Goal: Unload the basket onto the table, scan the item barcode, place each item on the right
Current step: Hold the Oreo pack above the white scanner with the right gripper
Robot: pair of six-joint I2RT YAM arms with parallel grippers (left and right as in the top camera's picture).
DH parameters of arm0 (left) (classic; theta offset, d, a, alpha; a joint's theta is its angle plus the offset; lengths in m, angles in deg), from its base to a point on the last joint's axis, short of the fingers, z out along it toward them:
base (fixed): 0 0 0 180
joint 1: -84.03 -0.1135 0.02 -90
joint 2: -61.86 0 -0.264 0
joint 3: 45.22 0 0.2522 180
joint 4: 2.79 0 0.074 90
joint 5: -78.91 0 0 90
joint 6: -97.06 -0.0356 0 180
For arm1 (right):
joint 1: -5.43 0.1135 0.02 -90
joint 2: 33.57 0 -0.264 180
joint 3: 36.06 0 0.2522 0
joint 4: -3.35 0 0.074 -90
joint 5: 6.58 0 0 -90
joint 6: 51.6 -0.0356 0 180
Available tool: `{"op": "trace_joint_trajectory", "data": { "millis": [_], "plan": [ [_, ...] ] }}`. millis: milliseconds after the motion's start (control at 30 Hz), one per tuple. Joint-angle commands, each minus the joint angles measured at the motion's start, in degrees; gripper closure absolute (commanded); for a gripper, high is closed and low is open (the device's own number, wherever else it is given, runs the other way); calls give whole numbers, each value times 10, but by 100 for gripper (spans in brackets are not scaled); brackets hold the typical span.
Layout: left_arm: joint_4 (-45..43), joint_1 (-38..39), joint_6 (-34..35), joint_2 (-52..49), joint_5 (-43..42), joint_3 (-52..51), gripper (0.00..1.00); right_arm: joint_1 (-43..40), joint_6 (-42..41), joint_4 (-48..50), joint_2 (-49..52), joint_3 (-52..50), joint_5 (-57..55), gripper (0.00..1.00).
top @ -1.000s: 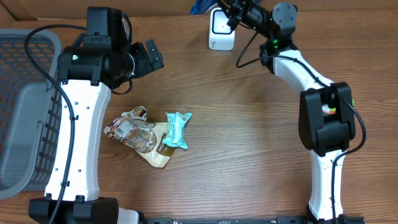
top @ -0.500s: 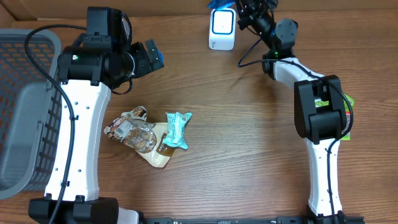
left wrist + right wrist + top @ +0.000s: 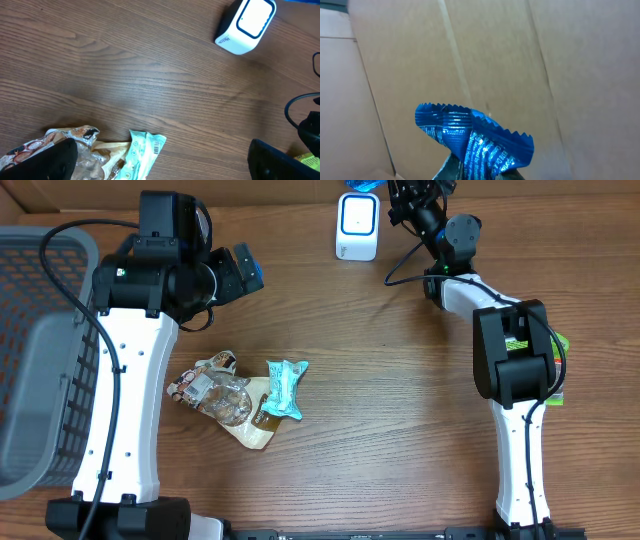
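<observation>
My right gripper is raised at the table's far edge, just right of the white barcode scanner, and is shut on a crinkled blue foil packet. The right wrist view shows that packet's serrated end sticking up in front of brown cardboard, with the fingers mostly hidden under it. A sliver of the blue packet shows above the scanner in the overhead view. My left gripper hangs open and holds nothing, high over the left side of the table. The scanner also appears at the upper right of the left wrist view.
A teal packet, a clear snack bag and a tan pouch lie together left of centre. A grey mesh basket stands at the left edge. A green item lies beside the right arm.
My right gripper has swung rightward and back from over the scanner, carrying the blue packet with it. The left arm and the packets on the table have stayed still.
</observation>
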Motion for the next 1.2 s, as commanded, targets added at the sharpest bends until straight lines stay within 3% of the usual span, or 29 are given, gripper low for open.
{"op": "trace_joint_trajectory", "data": {
  "millis": [0, 500, 733, 1000, 1167],
  "plan": [
    [-2, 1, 2, -5, 4, 2, 0, -1, 17, -13, -3, 23, -10, 96],
    [-2, 1, 2, -5, 3, 2, 0, 0, 36, -74, -3, 23, -3, 96],
    [-2, 1, 2, -5, 3, 2, 0, 0, 36, -59, -3, 23, 53, 96],
    [-2, 1, 2, -5, 3, 2, 0, 4, 36, 27, -3, 23, 104, 96],
    [-2, 1, 2, -5, 3, 2, 0, 8, 47, 17, -3, 23, 104, 96]
  ]
}}
